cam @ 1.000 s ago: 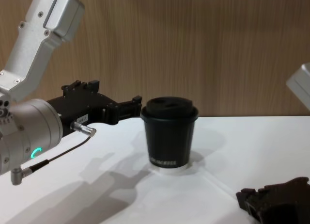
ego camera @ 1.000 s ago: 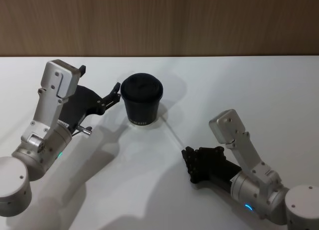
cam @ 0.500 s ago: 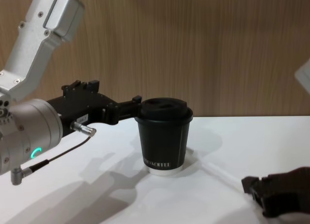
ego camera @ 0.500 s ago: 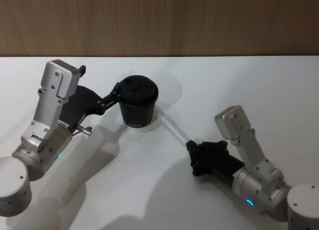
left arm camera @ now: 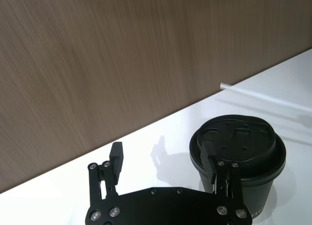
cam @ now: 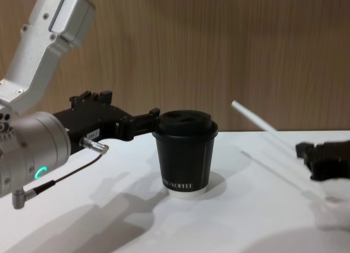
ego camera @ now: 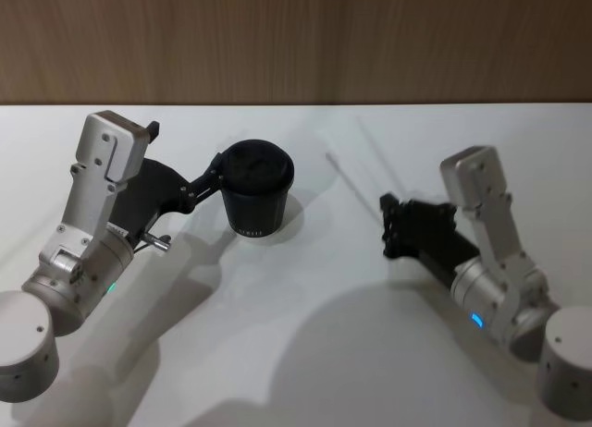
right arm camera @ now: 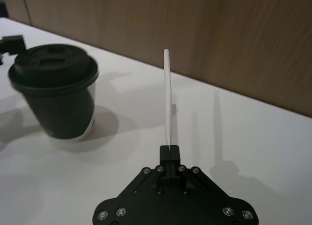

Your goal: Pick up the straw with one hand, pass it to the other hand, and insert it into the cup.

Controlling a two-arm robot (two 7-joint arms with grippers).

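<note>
- The right gripper (right arm camera: 169, 148) is clamped on the straw (right arm camera: 168, 96). Its two fingertips pinch one end, and the rest pokes straight out ahead of them.
- From the chest view the straw (cam: 254, 117) is up off the table (cam: 229, 220). It rises at a slant from the gripper's tips, with the free end the highest point.
- The left gripper (left arm camera: 163, 157) has its fingers spread wide with nothing between them. The cup (left arm camera: 239, 152) stands just outside the gap, right against one finger; I can't tell if they touch.
- From the right gripper, the cup (right arm camera: 56, 93) sits ahead and off to one side of the straw's line, well apart from the tip.
- As I see it, the pick-up is done and the hand-over is the step in hand.
- To do it well, I'd have the left gripper draw clear of the cup first, so it doesn't nudge it.
- The free length should then go squarely between those spread fingers, which should close partway along it, apart from the right's tips.
- The right should let go only once the left has closed.
- The straw looks thin and light, so a gentle squeeze is probably enough.
</note>
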